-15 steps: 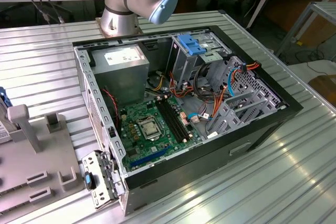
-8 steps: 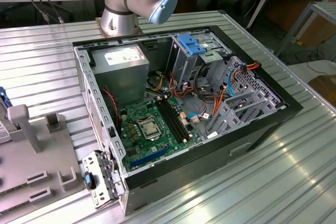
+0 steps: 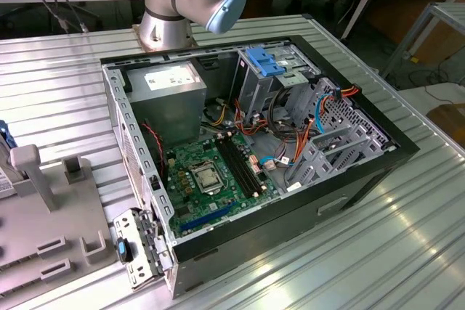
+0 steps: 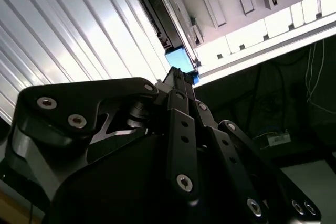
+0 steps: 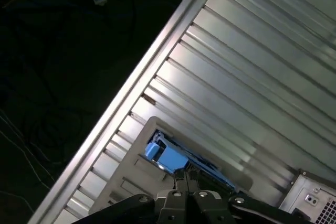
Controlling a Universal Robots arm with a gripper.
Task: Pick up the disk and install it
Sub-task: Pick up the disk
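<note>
The disk (image 5: 169, 158), dark with bright blue side rails, stands on edge in a grey holder (image 5: 131, 184) near the ribbed metal table's edge. In the second wrist view the disk (image 4: 157, 17) runs edge-on up from my black fingers, its blue rail end just beyond them. My gripper (image 5: 186, 178) is right at that blue rail with its fingertips (image 4: 177, 80) pressed together and nothing visible between them. Whether they touch the rail I cannot tell. In the exterior view a sliver of the disk (image 3: 3, 134) shows at the left border, on the grey holder (image 3: 43, 201).
An open computer case (image 3: 356, 179) lies on the table to the exterior view's right of the holder, showing a green motherboard (image 3: 211, 172), a grey power-supply box (image 3: 171, 88), a metal drive cage (image 3: 341, 136) and a blue latch (image 3: 265, 59). The arm's base (image 3: 167, 19) stands behind it.
</note>
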